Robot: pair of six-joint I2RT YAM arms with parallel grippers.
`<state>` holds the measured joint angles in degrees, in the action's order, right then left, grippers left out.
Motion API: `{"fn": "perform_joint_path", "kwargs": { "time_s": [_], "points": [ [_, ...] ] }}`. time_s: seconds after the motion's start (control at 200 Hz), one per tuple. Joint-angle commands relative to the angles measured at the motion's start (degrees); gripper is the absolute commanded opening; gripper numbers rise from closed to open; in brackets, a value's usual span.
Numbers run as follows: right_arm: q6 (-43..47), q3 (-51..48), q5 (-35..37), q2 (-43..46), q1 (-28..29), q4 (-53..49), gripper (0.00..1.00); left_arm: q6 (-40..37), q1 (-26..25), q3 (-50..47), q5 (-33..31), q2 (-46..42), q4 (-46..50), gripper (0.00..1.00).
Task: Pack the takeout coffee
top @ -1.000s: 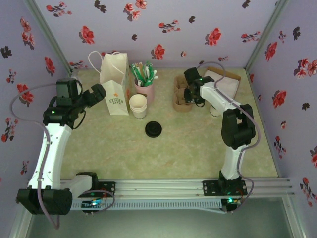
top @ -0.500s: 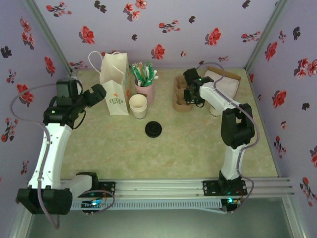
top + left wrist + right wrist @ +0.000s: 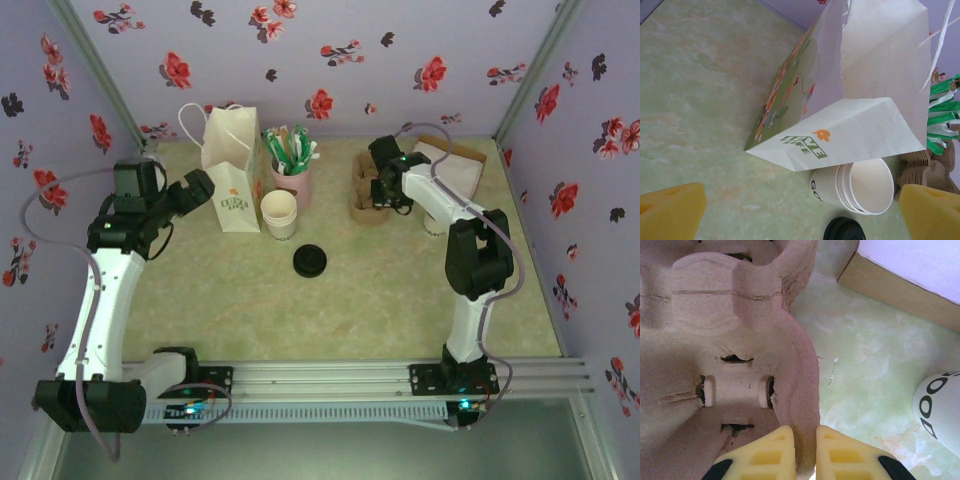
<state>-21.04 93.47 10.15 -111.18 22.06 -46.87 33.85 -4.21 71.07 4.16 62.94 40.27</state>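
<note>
The brown pulp carrier (image 3: 362,196) stands at the back right of the table. My right gripper (image 3: 384,194) is at its right side. In the right wrist view the yellow fingers (image 3: 765,455) pinch the carrier's (image 3: 715,315) outer wall, one pad inside a pocket and one outside, so the right gripper (image 3: 805,434) is shut on it. The takeout coffee, a single cream-white cup (image 3: 940,405) with dark lettering, stands just right of the carrier, mostly hidden by the arm (image 3: 432,226). My left gripper (image 3: 200,186) hangs open beside the paper bag, nothing between its fingers (image 3: 802,212).
A white paper bag (image 3: 232,185) stands at the back left, with a stack of cream cups (image 3: 279,213) and a pink cup of green sachets (image 3: 292,180) to its right. A black lid (image 3: 310,261) lies mid-table. A flat cardboard box (image 3: 455,165) sits behind the right arm.
The right gripper's jaws have closed onto the carrier's wall and the wrist has stayed in place. The left arm has not moved.
</note>
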Motion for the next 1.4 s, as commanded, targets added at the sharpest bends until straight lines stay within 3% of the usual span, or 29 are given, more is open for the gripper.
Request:
{"fn": "perform_joint_path", "kwargs": {
  "time_s": [0.0, 0.38, 0.62, 1.03, 1.235, 1.395],
  "points": [
    [1.1, 3.1, 3.2, -0.7, 0.6, -2.5, 0.12, -1.8, 0.4, 0.6, 0.8, 0.3, -0.5, 1.00],
    [1.9, 5.3, 2.4, -2.8, 1.1, -4.9, 0.00, -2.0, 0.5, 0.7, 1.2, 0.5, -0.3, 1.00],
    [1.1, 4.5, -0.3, -2.0, 0.9, -3.3, 0.00, -2.1, 0.5, 0.8, 1.7, 0.9, -0.3, 1.00],
    [-4.8, -1.7, -15.7, 1.3, -4.5, 4.9, 0.00, -2.3, 0.4, 1.0, 3.1, 1.5, -0.3, 1.00],
    [-4.9, -2.0, -12.5, 4.4, -4.5, 5.5, 0.00, -2.5, 0.5, 1.2, 3.8, 2.1, -0.1, 1.00],
    [-5.1, -2.0, -14.8, 4.9, -4.7, 6.4, 0.00, -2.6, 0.4, 1.4, 4.0, 2.3, 0.0, 1.00]
  ]
}}
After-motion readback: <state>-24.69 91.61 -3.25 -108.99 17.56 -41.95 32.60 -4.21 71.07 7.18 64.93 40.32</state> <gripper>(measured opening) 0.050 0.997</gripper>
